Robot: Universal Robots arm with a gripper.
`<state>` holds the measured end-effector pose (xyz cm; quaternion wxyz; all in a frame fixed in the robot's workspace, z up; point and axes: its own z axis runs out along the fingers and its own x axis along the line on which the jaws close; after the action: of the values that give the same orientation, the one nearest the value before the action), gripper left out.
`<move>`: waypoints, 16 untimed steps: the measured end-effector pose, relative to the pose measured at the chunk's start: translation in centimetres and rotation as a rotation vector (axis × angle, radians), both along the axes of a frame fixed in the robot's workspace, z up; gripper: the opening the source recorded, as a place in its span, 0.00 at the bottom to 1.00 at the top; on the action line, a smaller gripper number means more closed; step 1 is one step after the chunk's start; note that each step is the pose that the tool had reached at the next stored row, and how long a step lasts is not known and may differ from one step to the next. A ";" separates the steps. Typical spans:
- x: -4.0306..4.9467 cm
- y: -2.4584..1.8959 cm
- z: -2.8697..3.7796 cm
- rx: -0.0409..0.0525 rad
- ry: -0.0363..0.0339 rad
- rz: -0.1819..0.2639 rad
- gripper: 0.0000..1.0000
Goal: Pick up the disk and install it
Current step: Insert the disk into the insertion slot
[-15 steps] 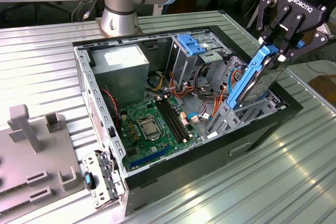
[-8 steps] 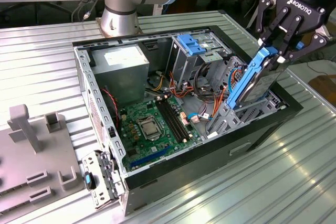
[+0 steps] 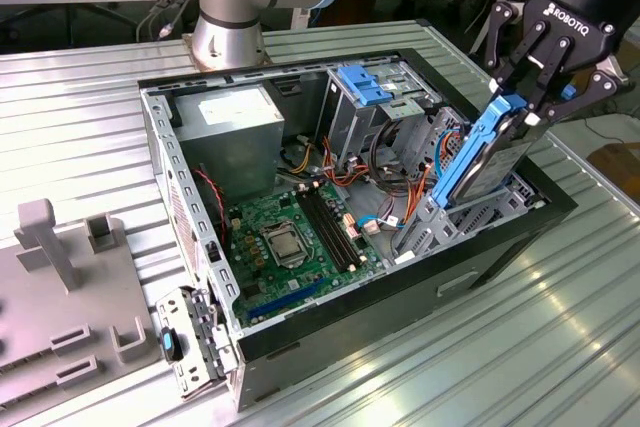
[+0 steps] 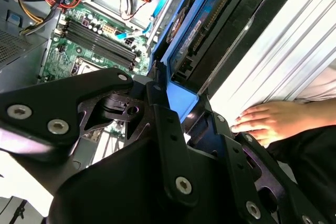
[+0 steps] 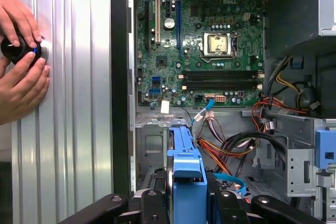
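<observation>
Blue plastic rails frame the disk (image 3: pixel 485 157), which the end effector (image 3: pixel 528 107) grips firmly by its upper end and holds tilted, with its lower end between the walls of the metal drive bay (image 3: pixel 440 219). The pick-up looks done, but the disk is not yet seated. Room is narrow: cables (image 3: pixel 388 165) lie near on one side, the rim of the computer case (image 3: pixel 400 282) on the other, and a person's hand (image 4: pixel 262 121) rests on the counter (image 4: pixel 283 51).

Lower end of the disk (image 3: pixel 487 152), apparently out of sight behind the drive cage (image 3: pixel 432 225)

Free room above motherboard (image 3: pixel 285 237), exterior view centre; cables (image 3: pixel 385 187) and drive cage (image 3: pixel 347 122) crowd centre-right; disk (image 3: pixel 490 162) just beside case wall (image 3: pixel 480 247), right.
</observation>
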<state>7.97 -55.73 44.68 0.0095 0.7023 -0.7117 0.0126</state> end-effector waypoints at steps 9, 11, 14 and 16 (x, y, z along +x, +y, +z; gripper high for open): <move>0.00 0.00 -0.55 0.0001 0.0000 0.000 0.37; 0.00 0.00 -0.67 0.0000 -0.0003 0.000 0.37; 0.00 0.00 -0.77 0.0000 -0.0008 0.000 0.37; -0.03 0.00 -0.87 0.0000 -0.0020 0.002 0.37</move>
<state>7.94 -55.73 43.80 0.0088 0.7028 -0.7112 0.0133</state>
